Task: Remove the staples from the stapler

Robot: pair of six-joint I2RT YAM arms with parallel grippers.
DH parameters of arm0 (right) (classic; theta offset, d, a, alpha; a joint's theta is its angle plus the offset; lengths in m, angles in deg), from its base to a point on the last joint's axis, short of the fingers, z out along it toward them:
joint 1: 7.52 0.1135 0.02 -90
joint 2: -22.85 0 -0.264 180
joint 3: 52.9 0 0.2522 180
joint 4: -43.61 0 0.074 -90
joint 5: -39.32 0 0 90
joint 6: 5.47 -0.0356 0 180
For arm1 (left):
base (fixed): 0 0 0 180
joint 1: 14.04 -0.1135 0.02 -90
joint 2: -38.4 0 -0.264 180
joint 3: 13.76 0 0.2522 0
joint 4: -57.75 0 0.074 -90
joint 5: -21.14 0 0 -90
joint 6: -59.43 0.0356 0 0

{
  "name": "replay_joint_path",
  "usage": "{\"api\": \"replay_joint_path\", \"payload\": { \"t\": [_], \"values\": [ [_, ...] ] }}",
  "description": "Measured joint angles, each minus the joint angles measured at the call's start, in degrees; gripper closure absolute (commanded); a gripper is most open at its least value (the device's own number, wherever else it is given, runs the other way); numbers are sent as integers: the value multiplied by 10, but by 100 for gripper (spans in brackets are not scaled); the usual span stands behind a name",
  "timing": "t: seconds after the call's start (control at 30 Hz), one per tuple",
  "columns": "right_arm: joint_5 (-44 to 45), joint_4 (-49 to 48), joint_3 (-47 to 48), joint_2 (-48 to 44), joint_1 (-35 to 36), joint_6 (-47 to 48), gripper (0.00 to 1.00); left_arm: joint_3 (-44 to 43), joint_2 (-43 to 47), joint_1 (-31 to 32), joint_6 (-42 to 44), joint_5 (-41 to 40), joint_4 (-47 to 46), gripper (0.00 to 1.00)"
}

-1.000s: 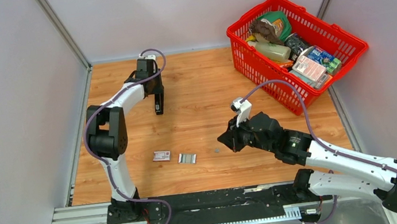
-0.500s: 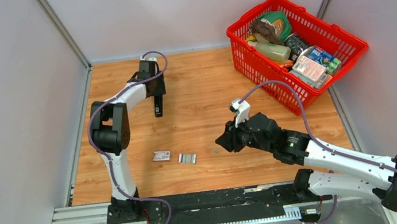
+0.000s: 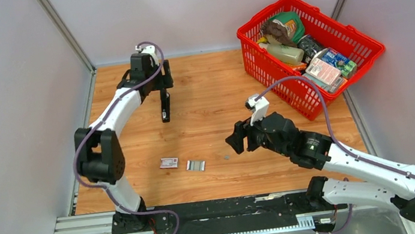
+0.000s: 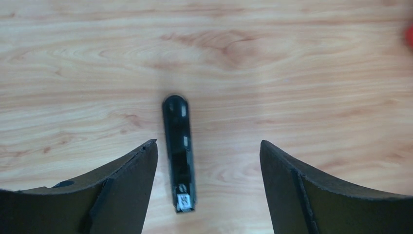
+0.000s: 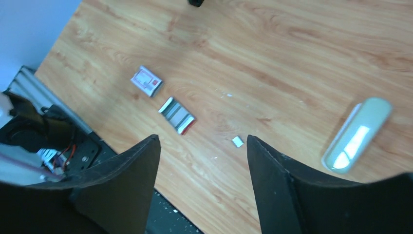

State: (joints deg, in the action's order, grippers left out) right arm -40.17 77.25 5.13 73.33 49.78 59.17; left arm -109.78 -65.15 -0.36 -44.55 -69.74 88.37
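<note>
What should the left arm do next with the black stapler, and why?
Probably move the left gripper up and away and leave the stapler: it lies flat on the table, lengthwise between the open jaws, and nothing is gripping it.

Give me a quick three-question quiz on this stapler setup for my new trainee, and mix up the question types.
1. True or false: the left gripper is shut on the stapler.
2. The right gripper is: A) open and empty; B) shut and empty; C) out of view.
3. Fill the gap: the red basket stands at the far ___ corner of the table.

Key: 1 false, it is open with the stapler lying on the wood below it; 2 A; 3 right.
</note>
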Motion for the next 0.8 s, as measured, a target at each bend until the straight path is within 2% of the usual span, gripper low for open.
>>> {"api": "replay_joint_path", "payload": {
  "t": [0.17,0.3,0.5,0.8],
  "values": [
    [65,60,43,20,-17,3,24,61,120,10,-25,77,-13,18],
    [88,89,61,43,-63,0,24,91,156,58,-31,99,-12,18],
    [89,124,64,78,-153,-8,20,152,182,180,-42,90,1,17],
    [128,145,46,66,-189,-41,15,191,185,292,-128,32,-30,16]
  ]
}}
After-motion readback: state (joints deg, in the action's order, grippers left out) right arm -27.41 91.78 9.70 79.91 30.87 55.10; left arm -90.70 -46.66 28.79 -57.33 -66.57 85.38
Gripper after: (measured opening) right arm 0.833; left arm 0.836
